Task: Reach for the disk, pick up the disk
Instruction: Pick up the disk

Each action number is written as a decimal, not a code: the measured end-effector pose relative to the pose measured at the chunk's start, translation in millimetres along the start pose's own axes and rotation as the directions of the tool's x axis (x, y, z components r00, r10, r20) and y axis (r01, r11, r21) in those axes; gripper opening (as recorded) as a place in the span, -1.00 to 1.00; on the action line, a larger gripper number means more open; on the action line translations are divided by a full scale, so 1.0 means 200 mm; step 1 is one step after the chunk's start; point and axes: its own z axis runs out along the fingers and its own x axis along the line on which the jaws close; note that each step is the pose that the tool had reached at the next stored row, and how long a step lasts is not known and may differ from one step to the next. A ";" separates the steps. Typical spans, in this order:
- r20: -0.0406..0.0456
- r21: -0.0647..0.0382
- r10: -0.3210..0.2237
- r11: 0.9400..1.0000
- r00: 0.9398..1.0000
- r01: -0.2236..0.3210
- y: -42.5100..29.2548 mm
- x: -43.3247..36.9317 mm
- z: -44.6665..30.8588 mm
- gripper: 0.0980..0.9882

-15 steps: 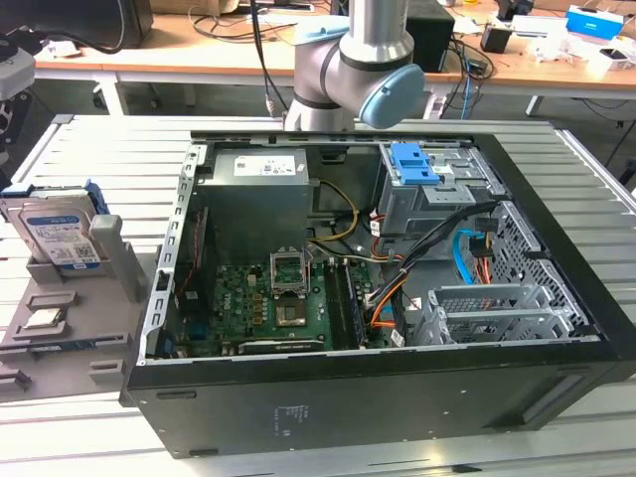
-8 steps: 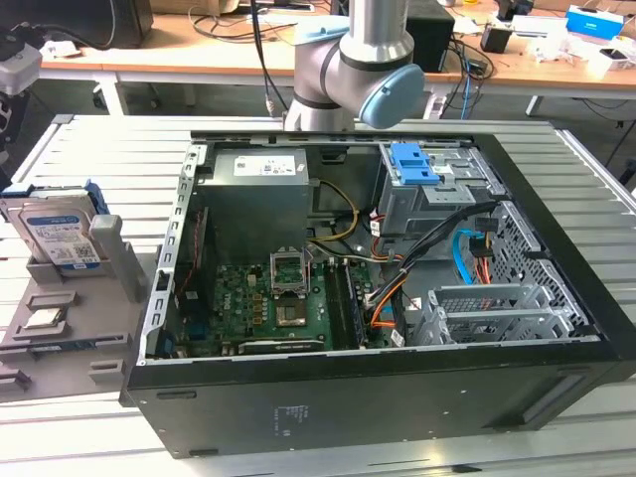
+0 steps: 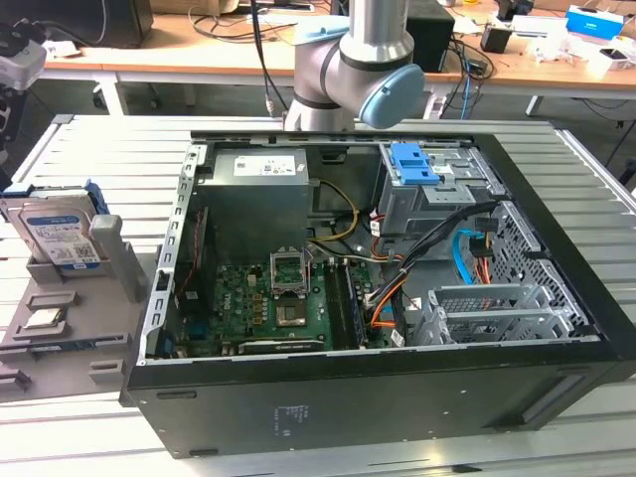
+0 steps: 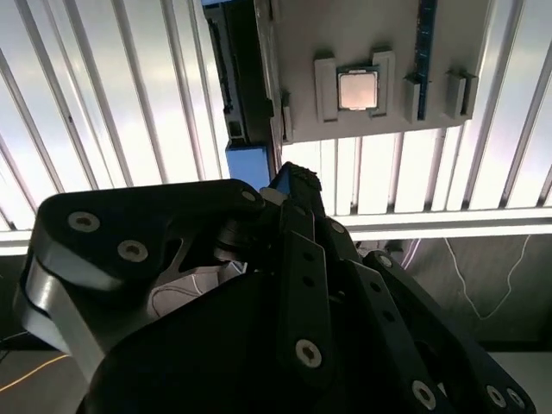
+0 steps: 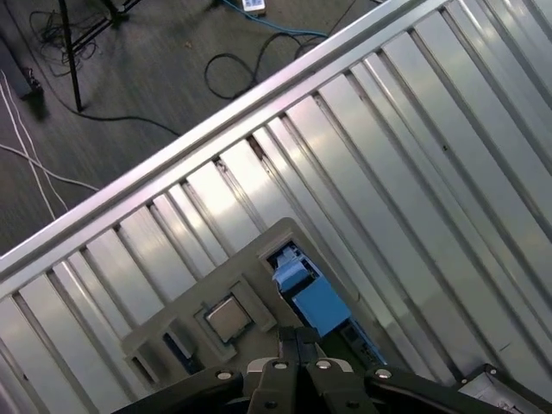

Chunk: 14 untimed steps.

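Note:
The disk (image 3: 58,237) stands upright in a slot of a grey holder (image 3: 70,328) on the slatted table, at the exterior view's left; its white-and-blue label faces the camera and a blue bracket frames it. In both wrist views I look down on its edge: the disk (image 5: 317,300) shows its blue bracket just beyond my fingertips, and the disk (image 4: 246,103) appears as a dark edge with a blue end. My gripper (image 5: 297,343) hangs above it, apart from it, fingers together with nothing between them. The gripper (image 4: 295,183) points at the blue end.
A small square silver chip (image 4: 358,89) lies in a pocket of the grey holder (image 5: 164,332), beside the disk. An open computer case (image 3: 378,278) fills the table's middle. The arm (image 3: 353,60) rises behind it. The table edge and floor cables (image 5: 129,95) lie beyond the holder.

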 end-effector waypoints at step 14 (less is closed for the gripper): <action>-0.007 0.000 -0.175 0.984 0.984 0.175 -0.001 -0.001 0.000 -0.98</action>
